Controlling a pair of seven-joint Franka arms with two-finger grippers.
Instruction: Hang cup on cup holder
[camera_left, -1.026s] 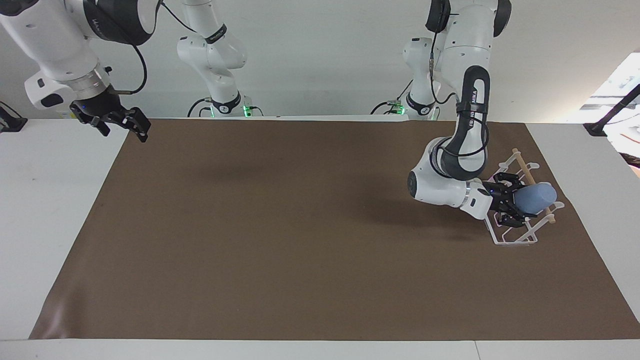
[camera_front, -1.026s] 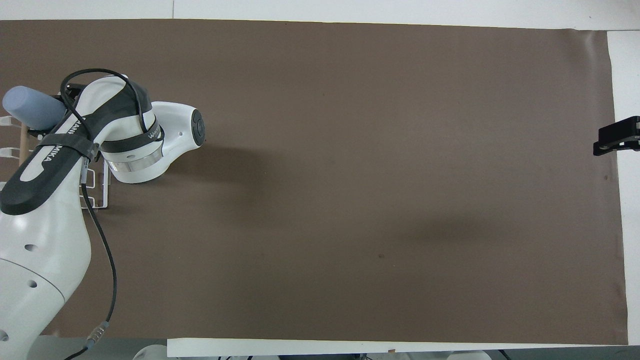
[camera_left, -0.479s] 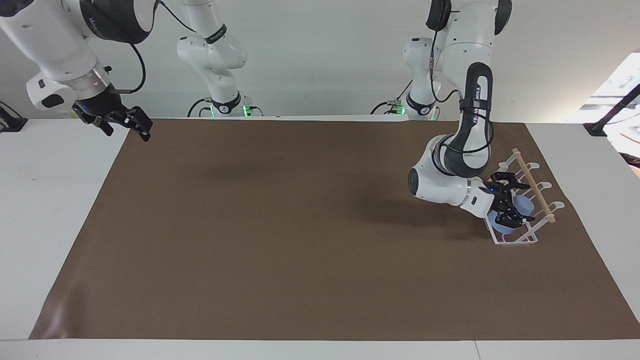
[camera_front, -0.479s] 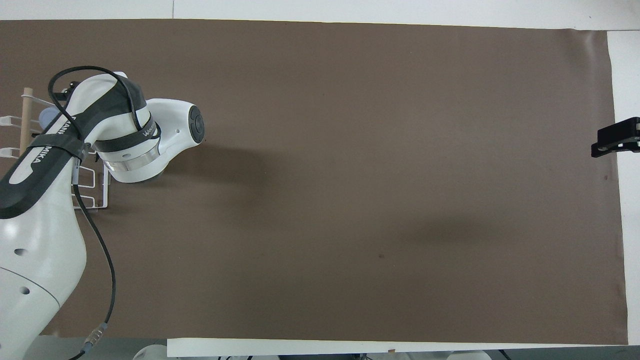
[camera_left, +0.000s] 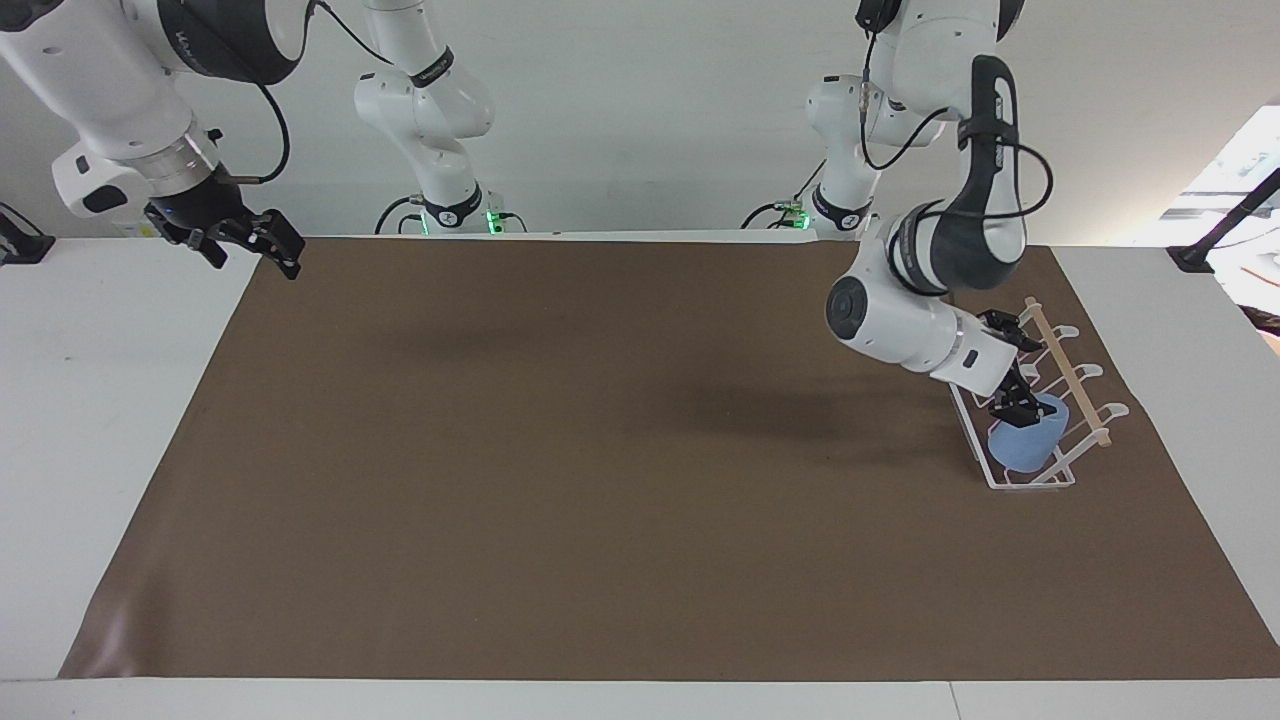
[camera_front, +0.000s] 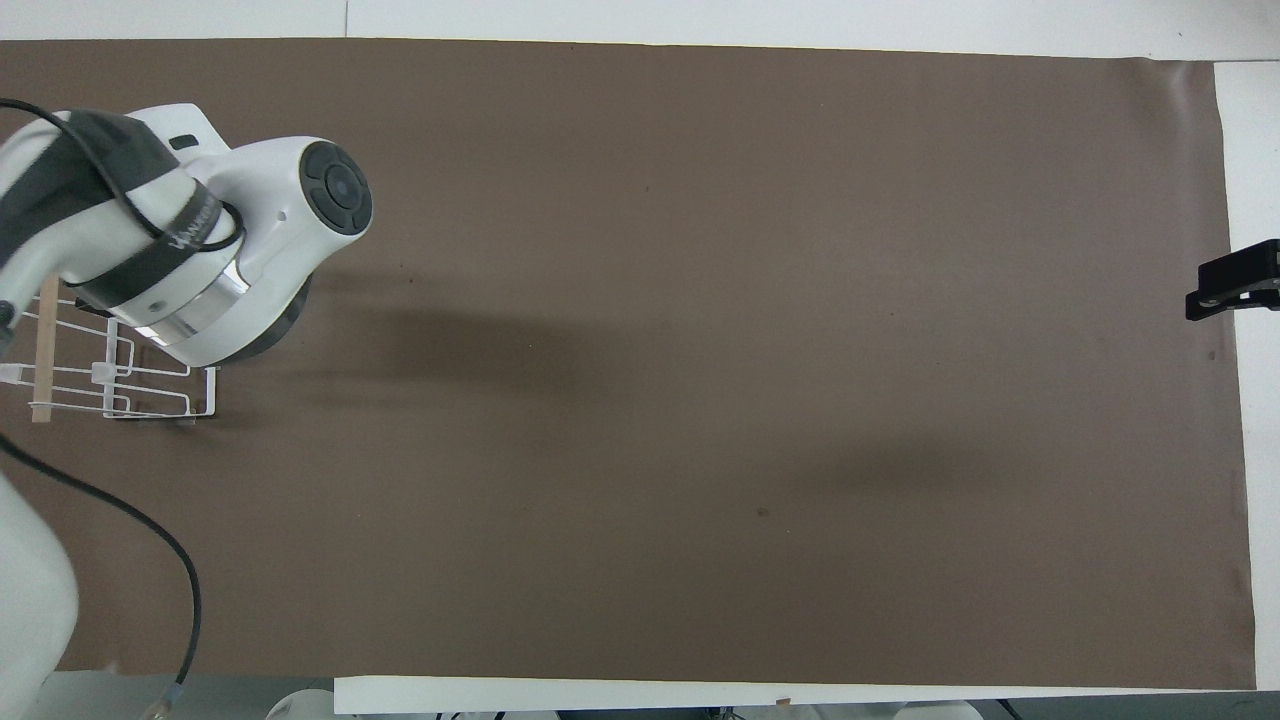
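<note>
The right gripper (camera_left: 250, 240) is seen raised over the edge of the brown mat (camera_left: 600, 450) at the right arm's end of the worktop (camera_left: 100, 400), about midway between the robots' side and the far side; its fingers are spread and nothing is held, and that arm is waiting. At the left arm's end of the worktop, the cup holder (camera_left: 1060, 478) is placed on the mat, with its wooden rod (camera_left: 1070, 375) laid across the top of the prongs. The left gripper (camera_left: 1015, 370) is held just above the rack, tilted down toward it, with its fingers opened wide and nothing gripped. The cup (camera_left: 1025, 443) is found inside the rack, mouth down over a prong, at the end of the rack farther from the robots; the lower fingertip is seen right at its upturned base, and contact cannot be told. In the overhead view the cup is hidden under the left arm's wrist, and only the rack's wires and rod are shown.
</note>
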